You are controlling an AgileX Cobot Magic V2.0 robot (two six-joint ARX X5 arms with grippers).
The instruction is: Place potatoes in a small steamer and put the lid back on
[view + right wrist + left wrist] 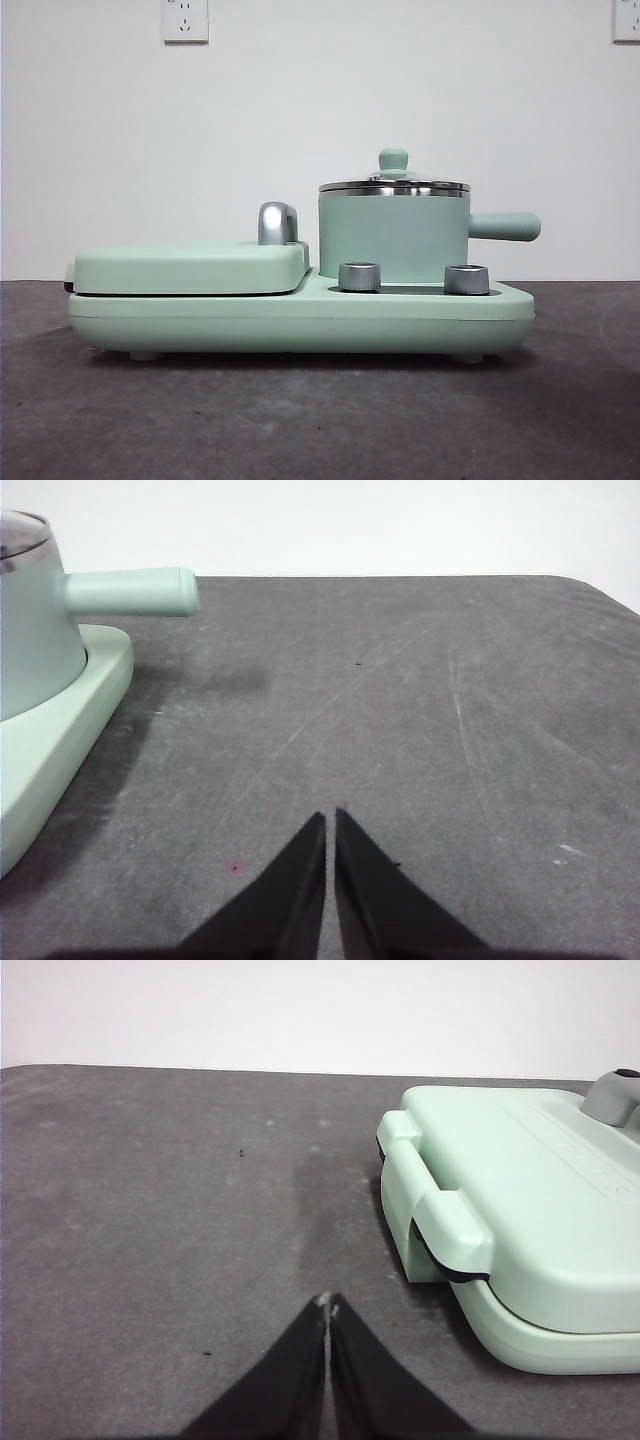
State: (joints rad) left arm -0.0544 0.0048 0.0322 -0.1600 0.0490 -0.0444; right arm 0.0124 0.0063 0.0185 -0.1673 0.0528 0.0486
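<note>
Front view, nearest first: I see no brand, label or readable writing on anything.

- Counter (300,420): dark grey, matte, faintly scuffed and mottled.
- Appliance base (300,322): mint-green moulded body with rounded corners and small feet, standing across the middle of the counter.
- Two knobs (360,277), (466,279): short ribbed steel cylinders on the base's near ledge, below the pot.
- Grill cover (190,268): flat, smooth mint-green slab closed over one half of the base; chrome handle (277,223) arched at its right end.
- Small steamer (394,240): smooth mint-green cylinder, steel rim, seated on the other half of the base; its straight rounded side handle (505,226) points toward the counter's end.
- Lid (394,184): glass with a shiny steel rim and a mint-green knob, seated on the steamer.
- Wall: white, with two white sockets (185,20) high up.
- I find no potato in any view.

Left gripper (328,1305): black tapered jaws clenched together, empty, over bare counter just beside the grill cover's end.

Right gripper (330,818): black jaws clenched, empty, over bare counter near the steamer's handle end.
</note>
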